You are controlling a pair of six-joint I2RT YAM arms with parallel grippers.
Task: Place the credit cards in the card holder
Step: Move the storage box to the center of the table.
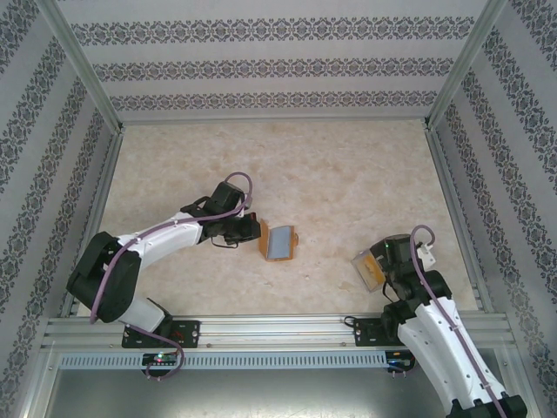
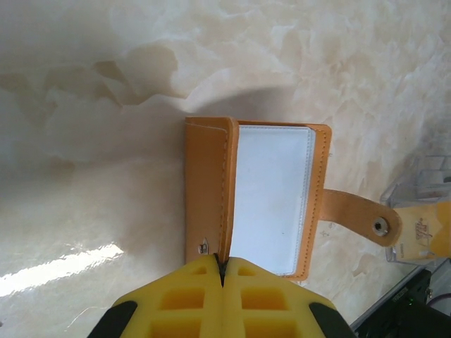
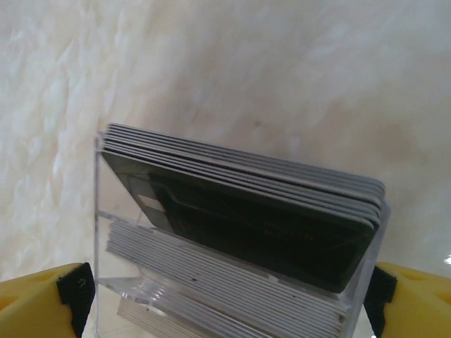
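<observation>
Pinching the near edge of the card holder, the left gripper has its yellow fingers pressed together on the leather, right at the free edge of the raised cover. We read that as an anchoring hold: it keeps the wallet open by its raised cover, with the pale inner pockets facing up. The clasp tab lies splayed out to the side, clear of the pocket mouth.

The credit cards are not in the holder yet. They stand packed on edge in a clear plastic box, a dark card at the front of the upper row, well apart from the wallet on the right side of the table.

The right gripper straddles that box with its jaws spread wide, one pad at each side wall (we cannot tell whether they press the plastic or only flank it). The top view shows the box tilted at the fingers.

We judge the task barely begun. A single card must come out of a tight stack, and neighbouring cards could easily drag along with it.
</observation>
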